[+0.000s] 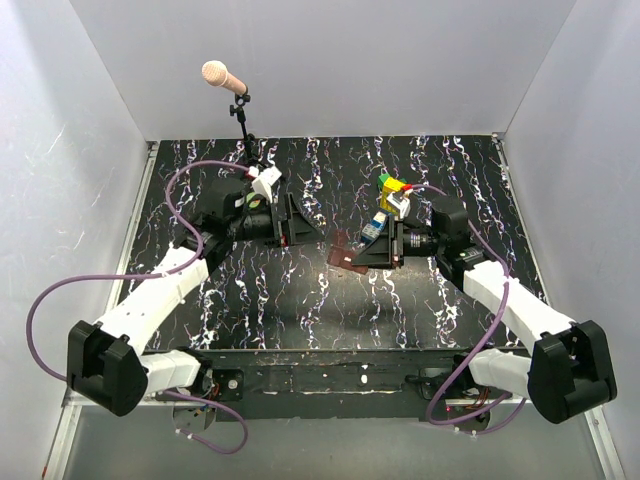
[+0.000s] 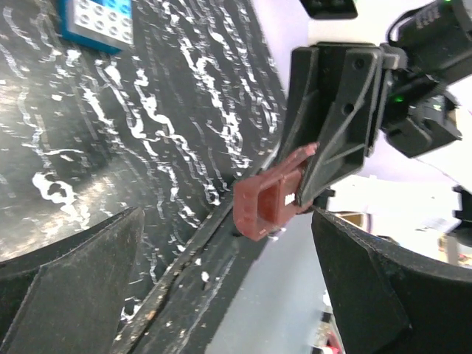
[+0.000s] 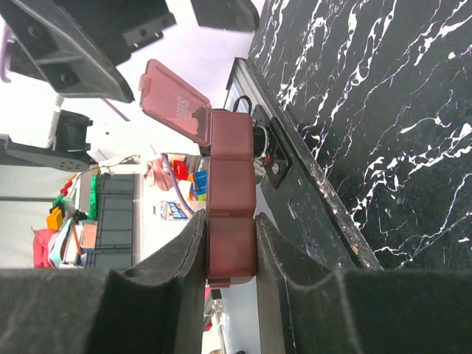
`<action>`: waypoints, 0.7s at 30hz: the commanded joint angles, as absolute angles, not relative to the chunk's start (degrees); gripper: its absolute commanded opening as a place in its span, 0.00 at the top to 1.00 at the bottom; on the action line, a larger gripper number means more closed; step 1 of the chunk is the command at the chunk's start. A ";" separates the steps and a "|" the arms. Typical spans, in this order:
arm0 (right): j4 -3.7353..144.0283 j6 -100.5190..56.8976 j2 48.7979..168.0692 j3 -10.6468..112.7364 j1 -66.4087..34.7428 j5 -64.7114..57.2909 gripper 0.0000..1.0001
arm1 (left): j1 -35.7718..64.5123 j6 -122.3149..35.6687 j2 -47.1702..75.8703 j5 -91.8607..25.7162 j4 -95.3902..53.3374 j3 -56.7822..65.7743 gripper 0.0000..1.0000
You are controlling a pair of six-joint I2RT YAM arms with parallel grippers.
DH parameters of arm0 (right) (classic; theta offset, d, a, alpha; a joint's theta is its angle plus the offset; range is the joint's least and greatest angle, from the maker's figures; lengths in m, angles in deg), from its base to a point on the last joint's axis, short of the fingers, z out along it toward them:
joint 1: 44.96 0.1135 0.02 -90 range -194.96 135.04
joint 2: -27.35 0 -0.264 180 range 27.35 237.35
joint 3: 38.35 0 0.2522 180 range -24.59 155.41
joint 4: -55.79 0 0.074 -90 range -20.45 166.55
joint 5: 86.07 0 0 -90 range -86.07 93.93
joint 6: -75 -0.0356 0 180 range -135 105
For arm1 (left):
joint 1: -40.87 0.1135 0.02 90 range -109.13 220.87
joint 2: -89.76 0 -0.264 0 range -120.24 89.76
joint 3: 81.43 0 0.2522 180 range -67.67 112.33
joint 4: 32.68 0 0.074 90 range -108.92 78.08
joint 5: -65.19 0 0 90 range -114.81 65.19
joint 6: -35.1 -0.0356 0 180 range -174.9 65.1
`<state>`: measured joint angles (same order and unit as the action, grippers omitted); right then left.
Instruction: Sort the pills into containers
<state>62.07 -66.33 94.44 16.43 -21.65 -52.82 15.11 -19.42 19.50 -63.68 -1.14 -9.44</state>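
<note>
The right gripper (image 3: 230,225) is clamped on the box (image 3: 232,184), its two pads pressed against the long sides at one end. The right wrist view shows what the others miss: the box is a row of three sections, and the lid (image 3: 174,99) on the far one stands swung open. What lies inside cannot be seen. From above, the box (image 1: 345,258) is a reddish-brown L shape at the gripper tip, near the middle of the table (image 1: 300,310), with the bricks (image 1: 393,193) just behind the right wrist. The left gripper (image 2: 225,243) faces it, jaws spread wide with nothing between them. Its camera sees the box (image 2: 267,200) end-on as an open hollow, and a blue brick (image 2: 96,22) on the table.
</note>
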 commanded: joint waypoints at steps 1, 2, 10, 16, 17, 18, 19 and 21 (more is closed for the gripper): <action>52.96 -71.32 92.22 14.09 -23.34 -55.04 0.99 | 15.56 -4.48 22.34 -73.58 -23.81 -15.89 0.02; 51.98 -72.64 92.13 13.65 -23.60 -55.48 0.99 | 15.56 -2.97 22.08 -74.37 -26.98 -17.30 0.02; 45.03 -77.66 91.16 12.85 -23.87 -56.89 0.99 | 15.29 8.91 18.13 -77.89 -45.29 -22.32 0.10; 44.15 -78.45 91.25 12.94 -23.87 -56.89 0.99 | 13.10 0.12 16.37 -75.96 -33.08 -17.75 0.13; 44.06 -78.54 91.42 12.85 -23.78 -56.89 0.99 | 12.84 0.55 15.85 -76.14 -33.68 -17.75 0.14; 43.71 -78.63 91.25 12.77 -23.87 -56.80 0.99 | 12.66 1.34 15.49 -76.31 -35.08 -18.10 0.17; 43.54 -78.80 91.34 12.68 -23.78 -56.80 0.99 | 12.40 2.39 14.97 -76.49 -36.66 -18.54 0.21; 42.92 -79.24 91.25 12.59 -23.87 -56.71 0.99 | 11.87 3.63 14.09 -76.93 -39.04 -18.81 0.24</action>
<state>47.03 -78.09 92.32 12.67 -23.64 -55.84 12.88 2.79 15.06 -75.92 -35.81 -19.90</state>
